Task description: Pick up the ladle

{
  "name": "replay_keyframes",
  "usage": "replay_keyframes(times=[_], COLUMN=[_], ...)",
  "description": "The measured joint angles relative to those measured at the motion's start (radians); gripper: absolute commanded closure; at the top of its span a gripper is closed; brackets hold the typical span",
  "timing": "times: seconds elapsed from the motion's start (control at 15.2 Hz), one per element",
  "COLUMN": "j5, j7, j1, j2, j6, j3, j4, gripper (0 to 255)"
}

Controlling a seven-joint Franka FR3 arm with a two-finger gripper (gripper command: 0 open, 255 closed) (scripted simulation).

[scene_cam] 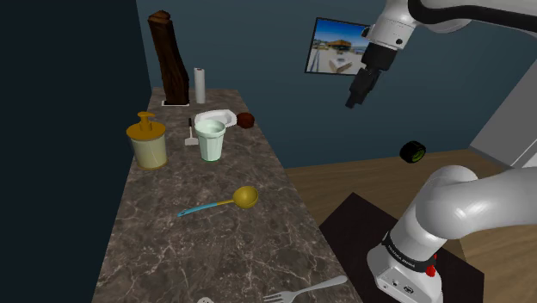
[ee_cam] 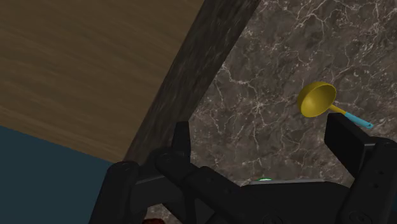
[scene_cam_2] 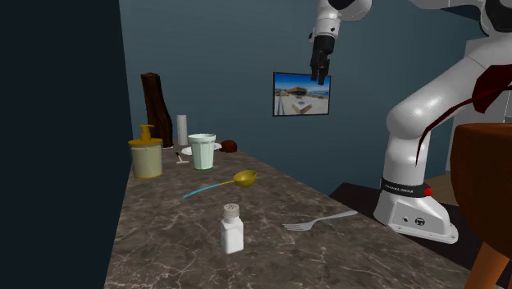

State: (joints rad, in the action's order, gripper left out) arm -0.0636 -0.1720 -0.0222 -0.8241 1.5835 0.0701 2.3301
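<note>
The black gripper's (ee_cam: 264, 137) two fingers (ee_cam: 181, 137) are released and stand wide apart, with nothing between them but dark marbled counter (ee_cam: 267, 76). Just past one fingertip in the wrist view lies the ladle (ee_cam: 316, 100), its yellow bowl facing up. The end of its teal handle is in full view just past that finger. In the shoulder view the ladle (scene_cam: 232, 200) lies flat on the counter (scene_cam: 215, 250) just left of and below the frame's centre, well apart from the gripper (scene_cam: 353, 103), which hangs high in the upper right, pointing down. The white arm (scene_cam: 465, 202) rises from its stand (scene_cam: 404, 275) at lower right, leaves the right edge and re-enters at the top, so its middle is cut off. Its wrist covers a corner of a wall picture (scene_cam: 336, 47). A fork (scene_cam: 305, 291) is cropped at the bottom edge. Behind a pale green cup (scene_cam: 209, 139), a white dish (scene_cam: 219, 116) and a small brown thing (scene_cam: 245, 120) are partly hidden and hard to identify. In the second exterior view the ladle (scene_cam_2: 244, 177) sits left of centre, beyond a white shaker (scene_cam_2: 232, 228).
</note>
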Motion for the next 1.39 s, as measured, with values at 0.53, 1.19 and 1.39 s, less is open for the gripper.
replay_keyframes(times=[0.53,1.19,1.39], j5=[-0.021,-0.056,-0.060], j7=[-0.085,-0.213,-0.253], j1=[0.071,0.183,0.209], j2=[0.167,0.483,0.571], j6=[0.137,0.330,0.371], j3=[-0.023,-0.087,-0.106], j4=[0.011,-0.047,-0.075], gripper=[0,0,0])
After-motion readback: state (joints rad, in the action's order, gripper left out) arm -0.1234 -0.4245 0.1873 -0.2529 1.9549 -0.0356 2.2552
